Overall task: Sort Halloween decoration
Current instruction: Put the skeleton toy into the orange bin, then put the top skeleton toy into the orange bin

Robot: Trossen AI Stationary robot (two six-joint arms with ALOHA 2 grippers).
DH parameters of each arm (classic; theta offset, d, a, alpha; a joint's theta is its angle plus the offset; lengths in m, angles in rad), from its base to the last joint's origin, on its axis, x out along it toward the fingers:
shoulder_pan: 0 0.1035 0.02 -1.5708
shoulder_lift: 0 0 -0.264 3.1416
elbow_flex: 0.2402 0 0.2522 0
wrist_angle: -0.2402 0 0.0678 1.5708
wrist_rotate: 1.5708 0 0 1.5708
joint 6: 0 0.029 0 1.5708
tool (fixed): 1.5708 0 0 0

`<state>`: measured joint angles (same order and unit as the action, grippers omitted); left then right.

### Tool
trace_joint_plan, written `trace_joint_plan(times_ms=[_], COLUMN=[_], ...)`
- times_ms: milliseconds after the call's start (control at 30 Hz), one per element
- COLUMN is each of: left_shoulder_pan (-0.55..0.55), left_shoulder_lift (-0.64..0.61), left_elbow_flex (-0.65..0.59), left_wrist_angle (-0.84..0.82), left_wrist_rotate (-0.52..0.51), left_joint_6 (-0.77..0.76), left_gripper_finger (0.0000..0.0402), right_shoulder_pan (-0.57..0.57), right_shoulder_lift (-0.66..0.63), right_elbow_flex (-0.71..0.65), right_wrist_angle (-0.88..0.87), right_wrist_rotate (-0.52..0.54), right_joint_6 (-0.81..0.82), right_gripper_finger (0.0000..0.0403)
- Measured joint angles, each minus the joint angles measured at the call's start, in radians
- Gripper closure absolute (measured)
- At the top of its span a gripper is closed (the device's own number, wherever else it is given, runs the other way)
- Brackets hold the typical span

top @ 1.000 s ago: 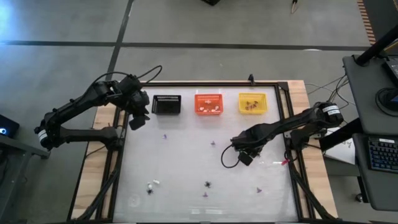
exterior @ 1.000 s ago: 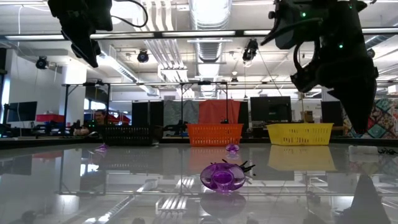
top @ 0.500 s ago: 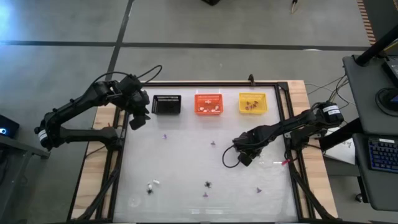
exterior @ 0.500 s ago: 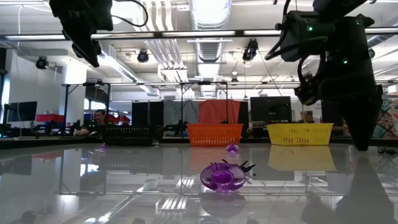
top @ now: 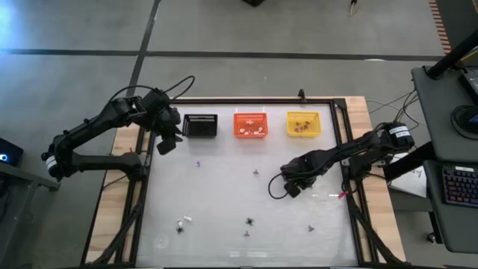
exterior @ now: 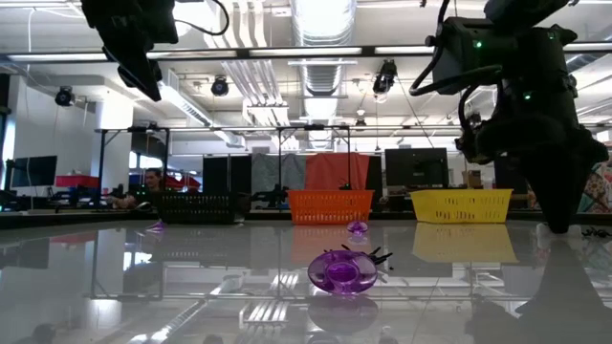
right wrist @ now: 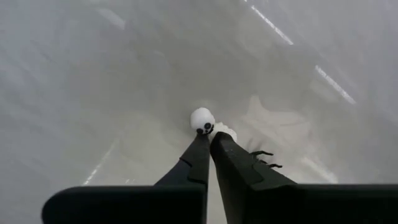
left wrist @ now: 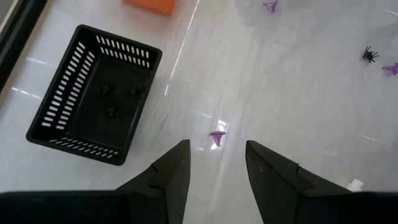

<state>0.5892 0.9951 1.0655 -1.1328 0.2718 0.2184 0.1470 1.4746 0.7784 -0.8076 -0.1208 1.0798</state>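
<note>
The Halloween decoration lies scattered on the white table: purple bits, a black spider, and a white piece. In the low view a purple ring lies close to the camera. My right gripper points straight down at the table's right middle, shut on a small white trinket. My left gripper hangs open high above the far left. It is beside the black basket, with a purple bit on the table below it. My right gripper pinches the white trinket between its two fingertips, coming from above and pointing down. The trinket's round white head with dark marks sticks out past the tips. It lies at table level. The fingers hide the part they are on.
The black basket, an orange one and a yellow one stand in a row along the far edge, each holding small pieces. More trinkets lie near the front edge. A dark frame borders the table.
My right gripper has sunk until its fingertips stand at the table top, rolling a little about its own axis. My left gripper has stayed where it was.
</note>
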Motion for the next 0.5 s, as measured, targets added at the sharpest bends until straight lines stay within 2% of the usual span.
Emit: trace_joint_plan(times_ms=[233,500], left_shoulder_pan=[0.000,0.000], left_shoulder_lift=[0.000,0.000], left_elbow_flex=[0.000,0.000], left_wrist_angle=[0.000,0.000], left_wrist_rotate=[0.000,0.000], left_joint_6=[0.000,0.000], left_gripper_finger=[0.0264,0.0264], right_shoulder_pan=[-0.004,-0.007], right_shoulder_lift=[-0.027,-0.065], right_elbow_flex=[0.033,0.110], right_wrist_angle=[-0.001,-0.003], right_wrist_rotate=[-0.031,-0.007], right_joint_6=[0.083,0.098], right_gripper_finger=[0.0395,0.0395])
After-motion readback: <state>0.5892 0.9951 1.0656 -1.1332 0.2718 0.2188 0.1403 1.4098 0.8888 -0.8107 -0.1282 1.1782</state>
